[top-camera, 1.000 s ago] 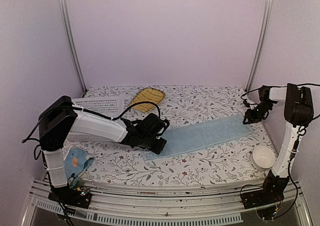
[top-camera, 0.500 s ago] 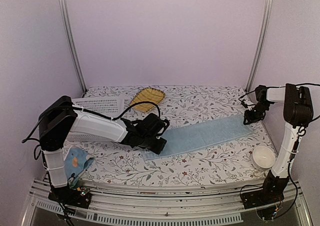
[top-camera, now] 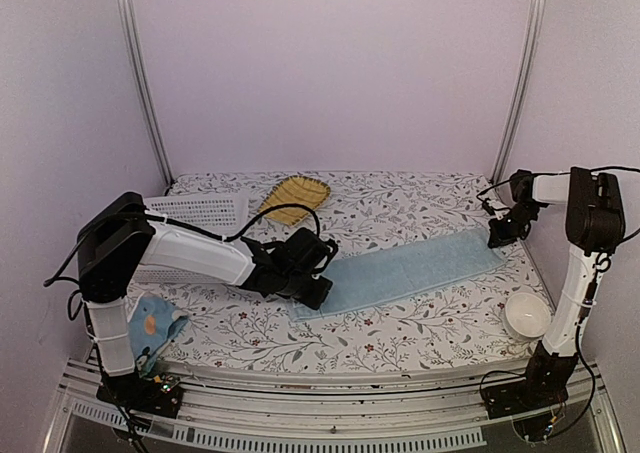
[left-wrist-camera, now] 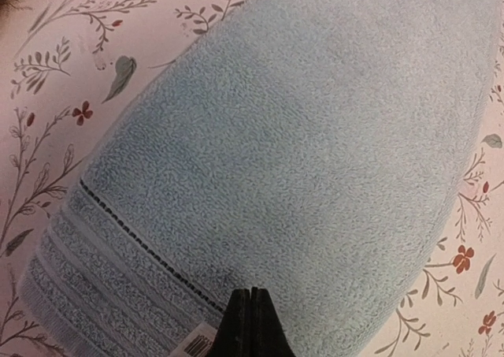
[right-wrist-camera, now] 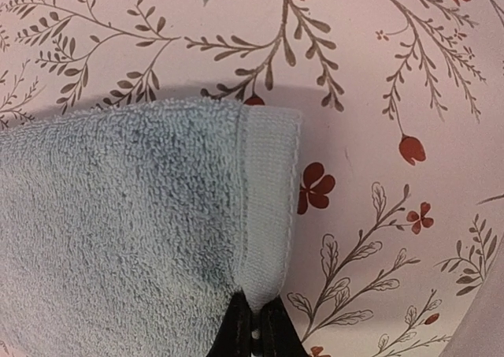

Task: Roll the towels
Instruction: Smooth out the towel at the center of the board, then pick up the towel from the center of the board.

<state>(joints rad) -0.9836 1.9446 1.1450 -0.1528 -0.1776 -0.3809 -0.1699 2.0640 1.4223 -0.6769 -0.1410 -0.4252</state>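
Progress: early, by my reading; neither towel shows a single turn of roll, so the whole rolling is left to do
Plain towel: the plain towel (top-camera: pixel 410 268) lies flat and fully spread on the flowered table (top-camera: pixel 400 203); it runs slantwise from near the middle out toward the far right side
Printed towel: the printed towel (top-camera: pixel 152 325) sits bunched at the near left edge beside the left arm's base; nothing touches it
Left gripper: the left gripper (top-camera: pixel 318 293) has its fingers pressed together, tips down on the plain towel's near end by the striped hem and label; whether any cloth is caught between them I cannot tell
Right gripper: the right gripper (top-camera: pixel 497 239) is clamped on the far right end of the plain towel; the wrist view shows the hem narrowing into the closed fingers
Step in hand: probably lifting or folding over that far end to start the first turn; the other end looks pinned for it
Left over: roll the plain towel; then spread and roll the printed towel
Bystanders: a white bowl (top-camera: pixel 526 316), a yellow tray (top-camera: pixel 293 198) and a white basket (top-camera: pixel 200 211); all apart from the towels
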